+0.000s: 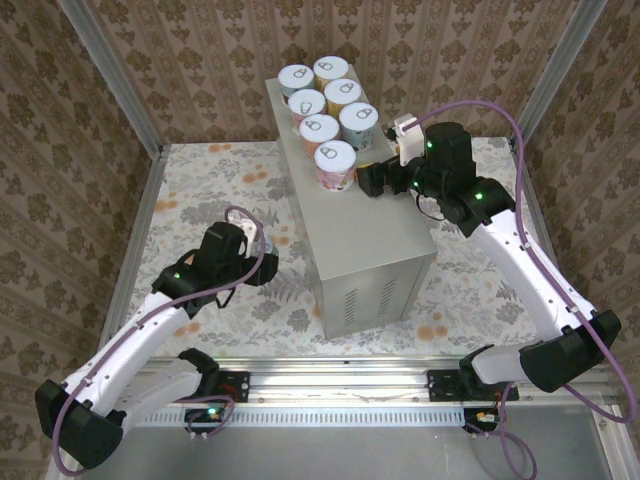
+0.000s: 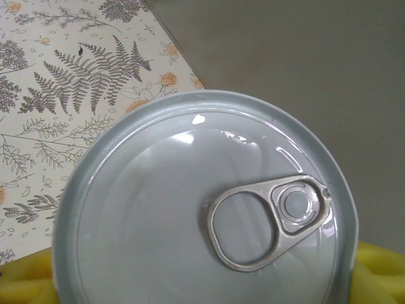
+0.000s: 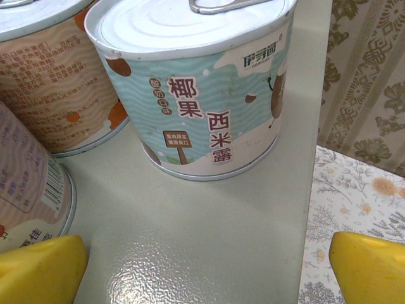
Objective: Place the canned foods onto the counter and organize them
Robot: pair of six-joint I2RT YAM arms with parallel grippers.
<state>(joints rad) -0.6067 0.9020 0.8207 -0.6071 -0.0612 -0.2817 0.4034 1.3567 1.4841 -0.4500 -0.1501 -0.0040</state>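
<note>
Counter: large light-grey rectangular metal box [image 1: 375, 250], standing mid-floor on a white floral-print floor cloth [image 1: 210, 190], with vent slits on its near end face. Top is textured grey sheet metal.

Room: brown damask-pattern wall fabric [image 1: 200, 60] on three sides, aluminium corner posts [image 1: 110, 75], and an aluminium rail [image 1: 340, 385] along the near edge carrying both arm bases.

Seven short cans with silvery pull-tab lids [image 1: 318, 128] sit upright at the counter's far end. They're packed close in two rows, four on the left and three on the right. The near half of the top is bare.

Right gripper [image 1: 366, 182] is over the counter top near its right edge, just beside the nearest can. Jaws wide apart, nothing between them. In the right wrist view its yellow fingertips [image 3: 38, 269] sit in the bottom corners with bare counter top between them. A blue-label can [image 3: 196, 95] is straight ahead, with an orange-label can [image 3: 57, 88] to its left. A pink-label can [image 3: 25, 183] is close to the left fingertip; can't tell if they touch.

Left gripper [image 1: 262, 245] is low over the floor cloth, left of the counter and near its side wall. Jaws are clamped on the eighth can [image 2: 190, 221]. The left wrist view looks down on its lid and ring pull, with a yellow pad [image 2: 22, 282] against each side. Its label isn't visible. The can is lifted off the cloth.
</note>
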